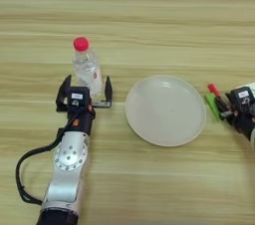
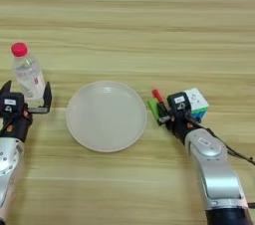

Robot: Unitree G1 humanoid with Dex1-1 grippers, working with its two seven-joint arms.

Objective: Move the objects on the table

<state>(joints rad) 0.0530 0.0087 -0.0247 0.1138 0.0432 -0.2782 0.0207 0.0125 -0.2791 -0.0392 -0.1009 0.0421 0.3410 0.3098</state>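
A small clear bottle with a red cap stands upright on the table, left of centre. My left gripper is open, with one black finger on each side of the bottle's base. At the right, my right gripper is opening to let go of the slim red marker pen, whose red tip sticks out up and to the left. A green piece shows just left of those fingers. The multicoloured puzzle cube, white face up, sits close behind the right gripper's wrist.
A round white plate lies flat between the two grippers, with nothing on it. A black cable loops beside the left forearm.
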